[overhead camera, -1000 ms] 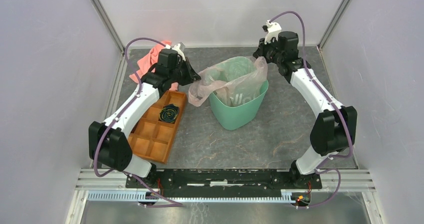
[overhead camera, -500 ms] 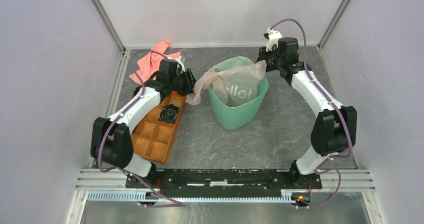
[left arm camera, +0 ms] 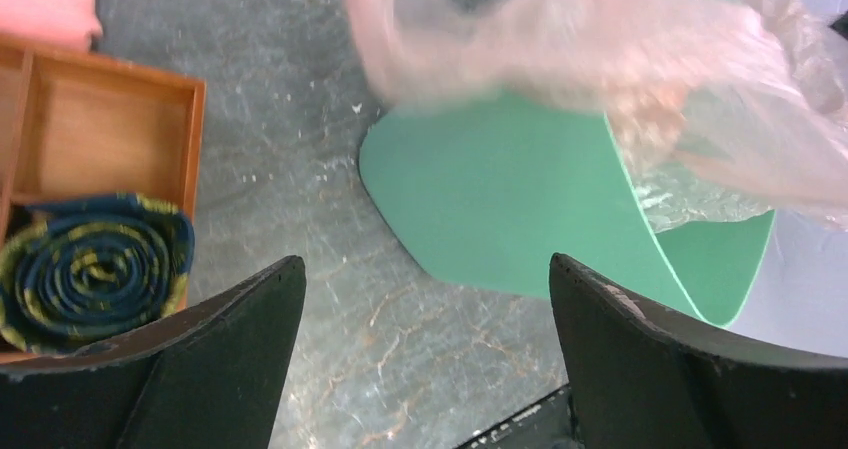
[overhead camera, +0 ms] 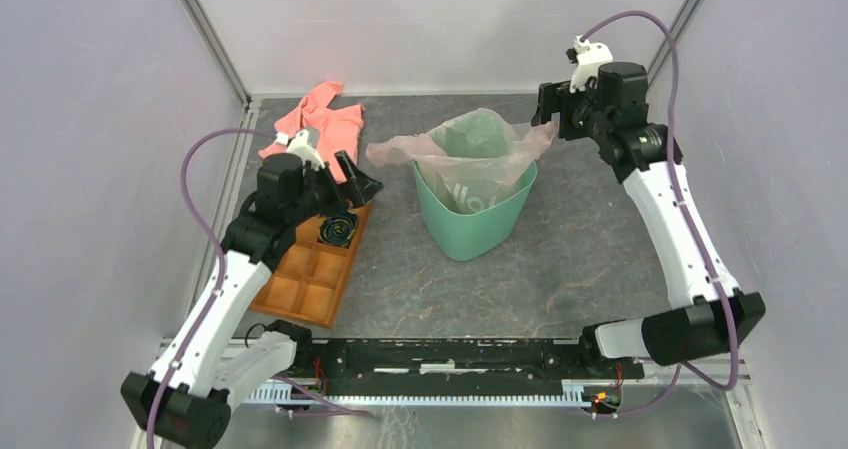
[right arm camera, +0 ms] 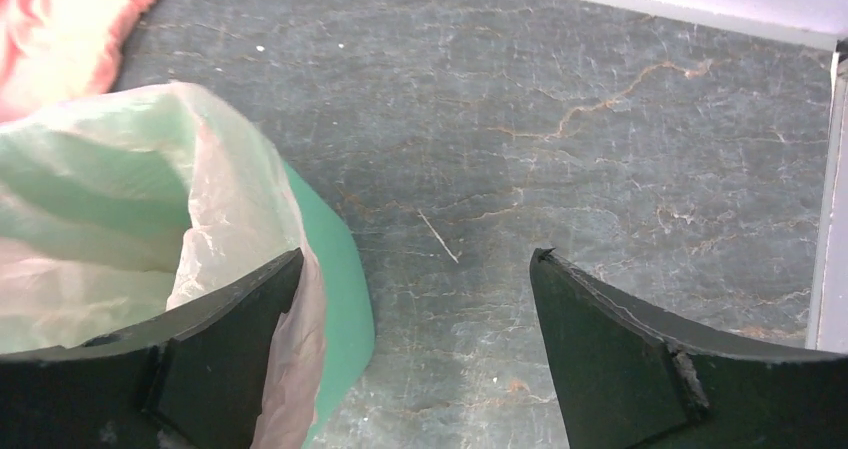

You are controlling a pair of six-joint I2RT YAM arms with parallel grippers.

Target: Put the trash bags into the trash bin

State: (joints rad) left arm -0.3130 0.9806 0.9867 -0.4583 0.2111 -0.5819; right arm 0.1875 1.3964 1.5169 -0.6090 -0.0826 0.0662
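We record the left gripper (left arm camera: pixel 425 264) and right gripper (right arm camera: pixel 417 259) both open and empty, the trash bag (overhead camera: pixel 470 159) draped across the mouth of the trash bin (overhead camera: pixel 475 229) with edges overhanging the rim, and advise pinching those edges and pressing them gently inward.

Filmy pale pink trash bag (overhead camera: pixel 470 149) draped over rim and inside upright mint-green trash bin (overhead camera: pixel 480 224), mid-table.

Bag: thin translucent pale pink plastic bag (left arm camera: pixel 600 49), blurred in the left wrist view, cut by top and right edges.
Bin: mint-green plastic wastebasket (overhead camera: pixel 470 224), inside mostly veiled by the bag from above.
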